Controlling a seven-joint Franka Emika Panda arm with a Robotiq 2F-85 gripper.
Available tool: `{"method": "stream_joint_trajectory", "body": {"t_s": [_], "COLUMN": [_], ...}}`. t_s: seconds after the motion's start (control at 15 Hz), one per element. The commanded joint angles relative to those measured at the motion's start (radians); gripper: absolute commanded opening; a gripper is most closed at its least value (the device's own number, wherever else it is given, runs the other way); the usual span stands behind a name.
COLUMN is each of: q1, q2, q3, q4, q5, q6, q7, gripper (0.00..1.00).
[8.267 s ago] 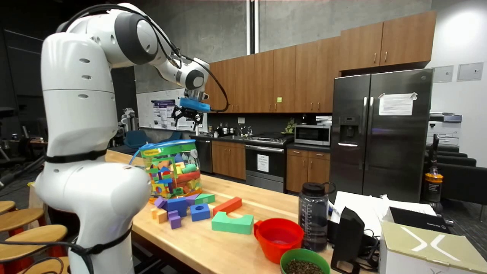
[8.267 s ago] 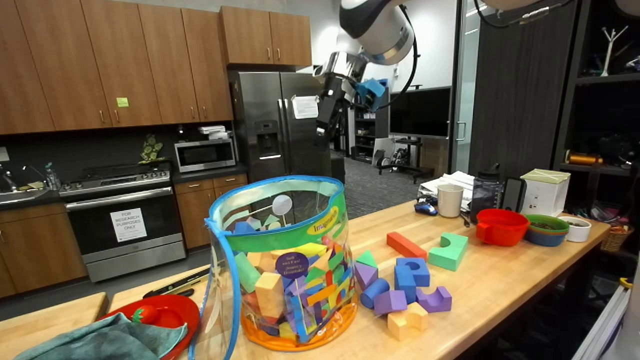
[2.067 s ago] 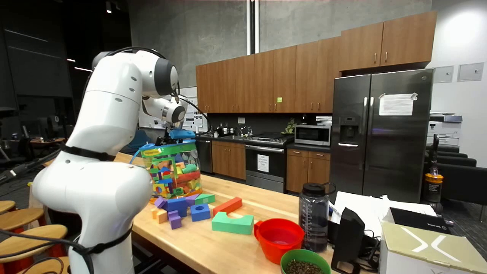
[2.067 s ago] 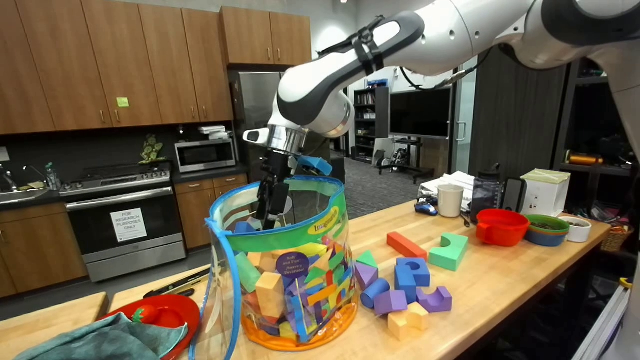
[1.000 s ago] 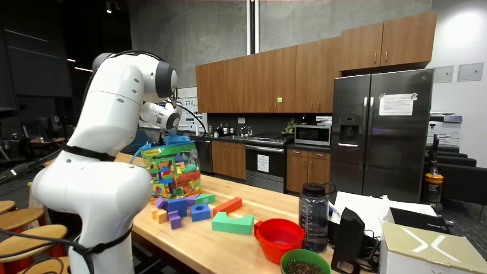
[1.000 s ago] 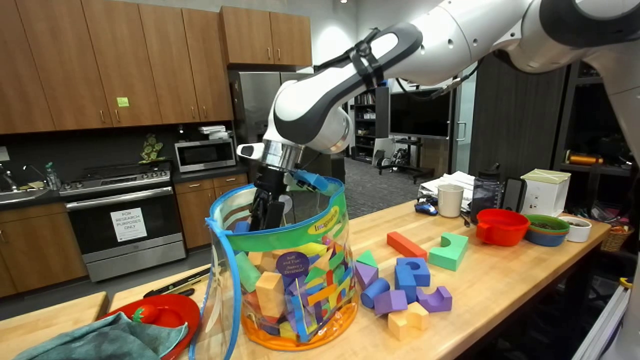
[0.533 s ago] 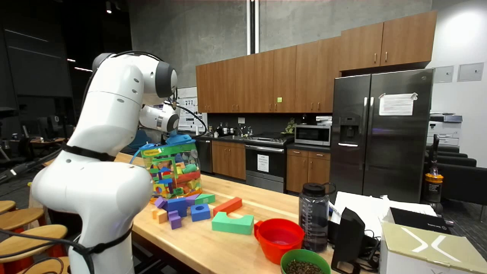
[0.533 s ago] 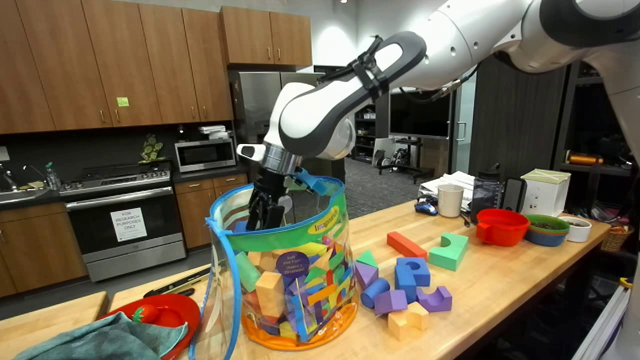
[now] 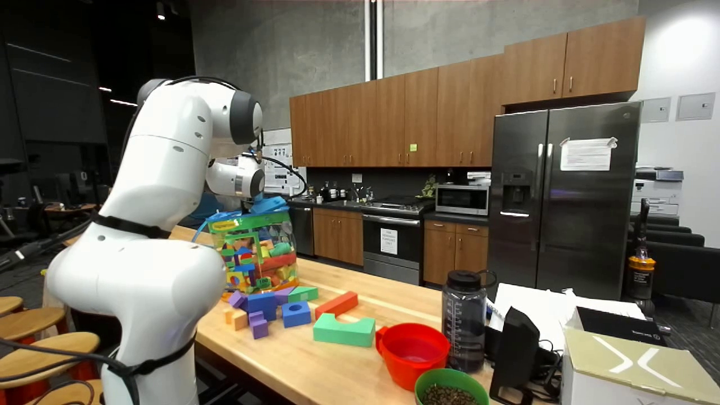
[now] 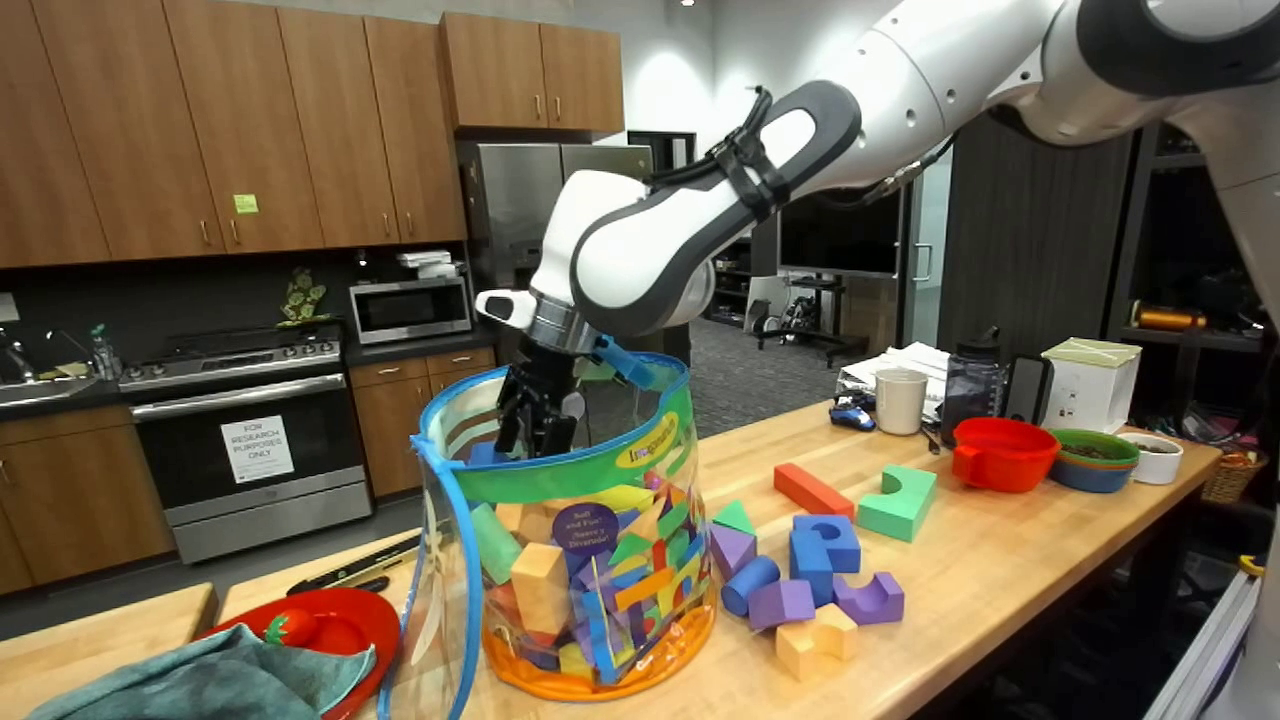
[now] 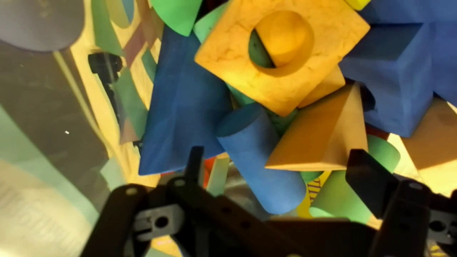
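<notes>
My gripper (image 11: pixel 276 159) is open, reaching down through the mouth of a clear block bag with a blue rim and green band (image 10: pixel 560 480). In an exterior view the gripper (image 10: pixel 535 435) shows inside the rim; in the exterior view of the bag's other side (image 9: pixel 247 223) the rim hides it. In the wrist view a blue cylinder (image 11: pixel 264 160) and an orange wedge block (image 11: pixel 321 135) lie between the fingers, with nothing clearly gripped. A blue wedge (image 11: pixel 182 103), a yellow-orange block with a round hole (image 11: pixel 228 57) and a green cylinder (image 11: pixel 342 198) lie around them.
Loose blocks lie on the counter beside the bag, including a red bar (image 10: pixel 812 493) and a green arch (image 10: pixel 900 503). A red cup (image 9: pixel 413 349), a dark bottle (image 9: pixel 464 320) and a box (image 9: pixel 641 360) stand further along. A red plate (image 10: pixel 370 640) bears a cloth (image 10: pixel 230 680).
The arm has come down from above the counter into the bag's mouth. In the last second the wrist has tilted slightly and the gripper has shifted a little. The counter blocks have not moved.
</notes>
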Motion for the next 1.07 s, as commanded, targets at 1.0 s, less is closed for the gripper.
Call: {"method": "stream_joint_trajectory", "body": {"t_s": [1.0], "q1": [-0.008], "q2": [-0.004], "q3": [0.033], "q4": [-0.017], "q5": [0.127], "q6": [-0.020], "q7": [0.038], "gripper": [1.00]}}
